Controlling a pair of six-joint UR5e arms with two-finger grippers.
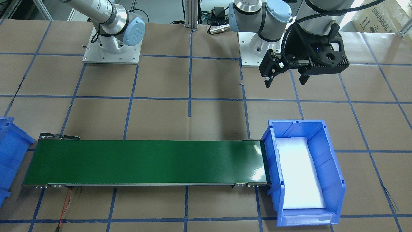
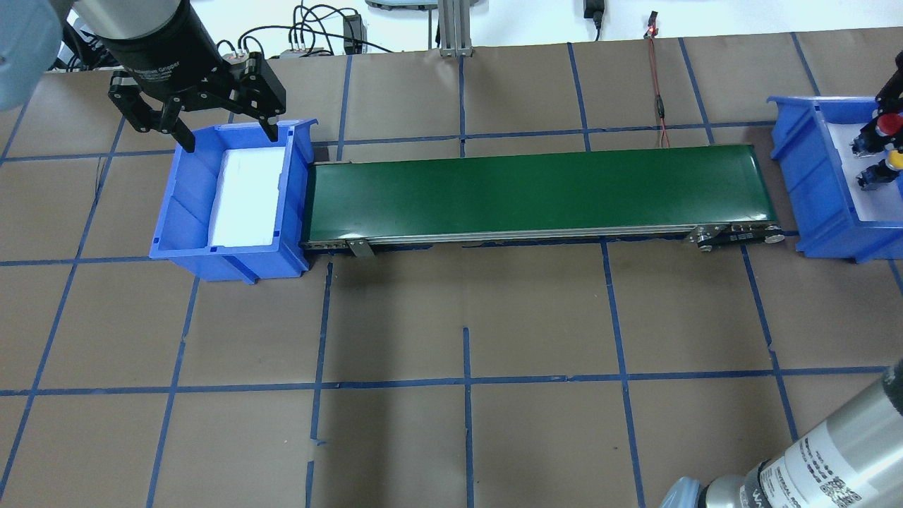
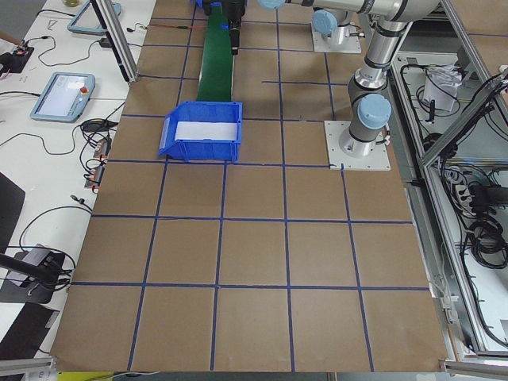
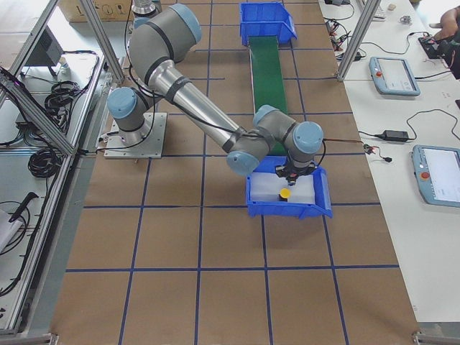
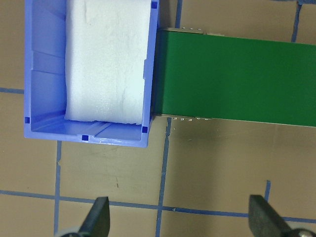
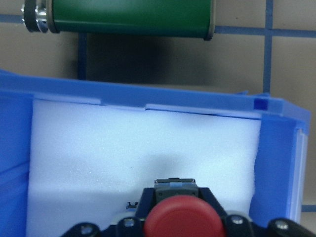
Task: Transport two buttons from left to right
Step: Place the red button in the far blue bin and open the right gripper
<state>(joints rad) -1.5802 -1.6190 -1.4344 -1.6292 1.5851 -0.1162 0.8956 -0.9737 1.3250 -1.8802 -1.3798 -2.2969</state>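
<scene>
The red button (image 6: 181, 217) sits between the fingers of my right gripper (image 2: 886, 106), which is shut on it low inside the right blue bin (image 2: 811, 176), just over the white foam. Its red cap (image 2: 890, 125) shows at the overhead view's right edge. The yellow button (image 2: 897, 159) lies on the foam right beside it, also seen as the yellow cap (image 4: 285, 192). My left gripper (image 2: 229, 140) hangs open and empty above the far rim of the left blue bin (image 2: 183, 204); its fingers (image 5: 101, 217) are spread wide.
A green conveyor belt (image 2: 529, 190) spans between the two bins, nothing on it. The left bin holds only a white foam pad (image 2: 247, 197). Brown paper with blue tape lines covers the table (image 2: 465, 317). A red-black cable (image 2: 659, 99) lies behind the belt.
</scene>
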